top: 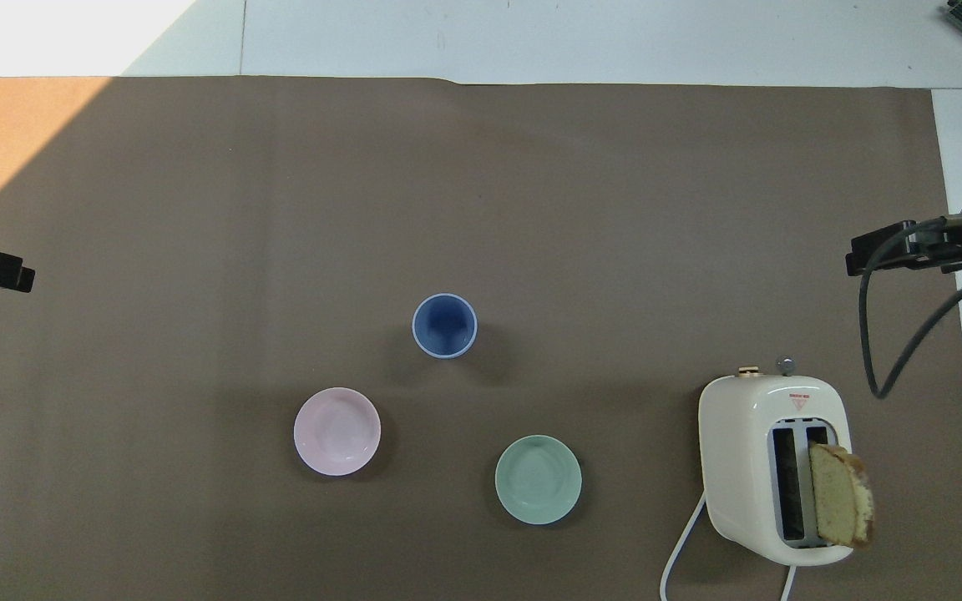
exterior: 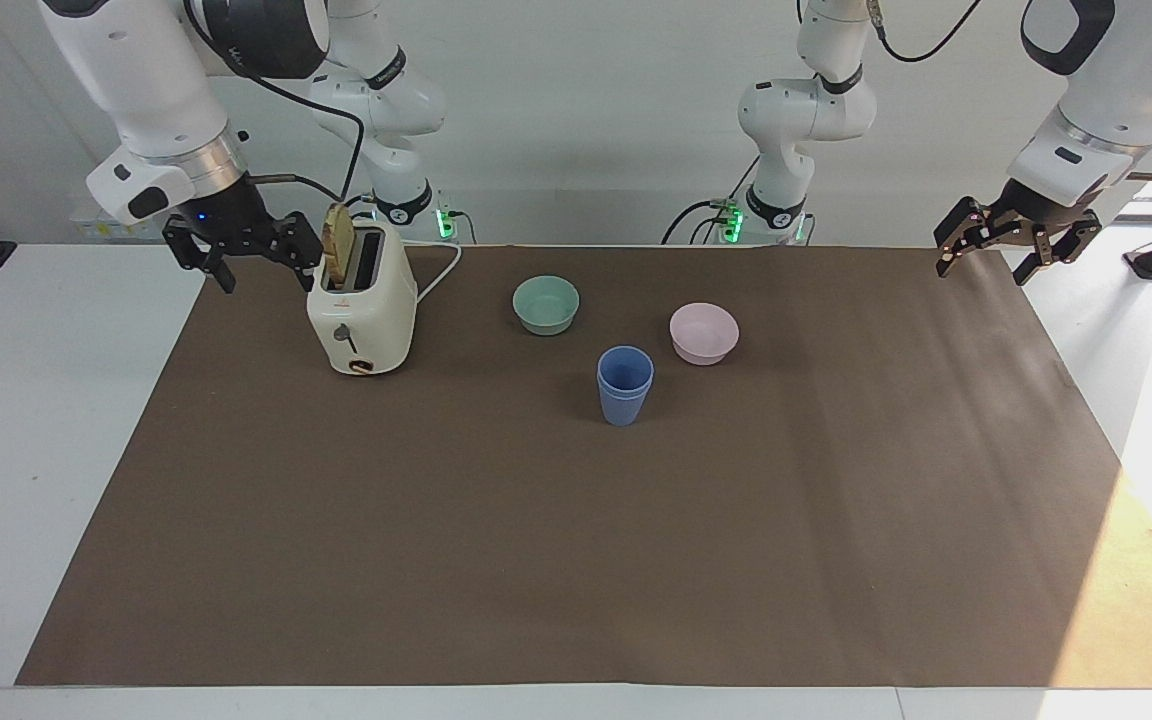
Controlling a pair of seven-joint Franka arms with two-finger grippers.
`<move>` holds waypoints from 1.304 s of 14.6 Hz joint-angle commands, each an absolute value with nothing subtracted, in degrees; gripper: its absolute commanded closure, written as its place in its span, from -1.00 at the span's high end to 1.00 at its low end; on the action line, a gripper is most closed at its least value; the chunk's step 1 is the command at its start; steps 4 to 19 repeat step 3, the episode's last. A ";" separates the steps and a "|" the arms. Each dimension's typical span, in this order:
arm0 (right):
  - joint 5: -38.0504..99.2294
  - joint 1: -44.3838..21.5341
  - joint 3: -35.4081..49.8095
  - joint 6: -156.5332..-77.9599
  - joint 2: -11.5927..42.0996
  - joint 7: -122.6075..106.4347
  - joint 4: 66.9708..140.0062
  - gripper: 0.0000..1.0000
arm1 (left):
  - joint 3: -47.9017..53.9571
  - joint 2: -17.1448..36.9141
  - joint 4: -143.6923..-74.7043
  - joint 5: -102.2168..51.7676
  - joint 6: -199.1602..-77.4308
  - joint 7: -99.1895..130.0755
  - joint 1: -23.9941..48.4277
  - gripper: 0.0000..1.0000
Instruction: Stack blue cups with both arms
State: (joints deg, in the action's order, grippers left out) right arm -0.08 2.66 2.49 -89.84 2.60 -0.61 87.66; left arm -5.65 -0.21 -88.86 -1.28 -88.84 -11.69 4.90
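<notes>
Mid-tabletop the blue cups (exterior: 625,385) already sit nested, both hands empty with fingers apart at the ends, so nothing's left but parking.

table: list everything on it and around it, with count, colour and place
blue cups: two, periwinkle blue, nested in one stack mid-mat, farther from the robots than both bowls
green bowl: one, mint green, between the toaster and the pink bowl
pink bowl: one, pale pink, toward the left arm's end
toaster: one, cream, toward the right arm's end
bread slice: one, tan, upright in a toaster slot
mat: one, brown, covering the table
left gripper: black, open, empty, over the mat's corner
right gripper: black, open, empty, beside the toaster
</notes>
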 commanded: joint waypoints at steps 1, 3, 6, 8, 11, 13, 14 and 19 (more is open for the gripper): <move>1.05 3.34 2.81 -90.62 1.67 -0.88 89.03 1.00 | -5.19 -0.70 -88.51 -0.53 -88.07 -12.30 4.39 1.00; 1.05 3.34 2.81 -90.44 1.67 -0.88 88.95 1.00 | -5.19 -0.70 -88.51 -0.53 -87.98 -12.30 4.39 1.00; 1.05 3.34 2.81 -90.44 1.67 -0.88 88.95 1.00 | -5.19 -0.70 -88.51 -0.53 -87.98 -12.30 4.39 1.00; 1.05 3.34 2.81 -90.44 1.67 -0.88 88.95 1.00 | -5.19 -0.70 -88.51 -0.53 -87.98 -12.30 4.39 1.00; 1.05 3.34 2.81 -90.44 1.67 -0.88 88.95 1.00 | -5.19 -0.70 -88.51 -0.53 -87.98 -12.30 4.39 1.00; 1.05 3.34 2.81 -90.44 1.67 -0.88 88.95 1.00 | -5.19 -0.70 -88.51 -0.53 -87.98 -12.30 4.39 1.00; 1.05 3.34 2.81 -90.44 1.67 -0.88 88.95 1.00 | -5.19 -0.70 -88.51 -0.53 -87.98 -12.30 4.39 1.00; 1.05 3.34 2.81 -90.44 1.67 -0.88 88.95 1.00 | -5.19 -0.70 -88.51 -0.53 -87.98 -12.30 4.39 1.00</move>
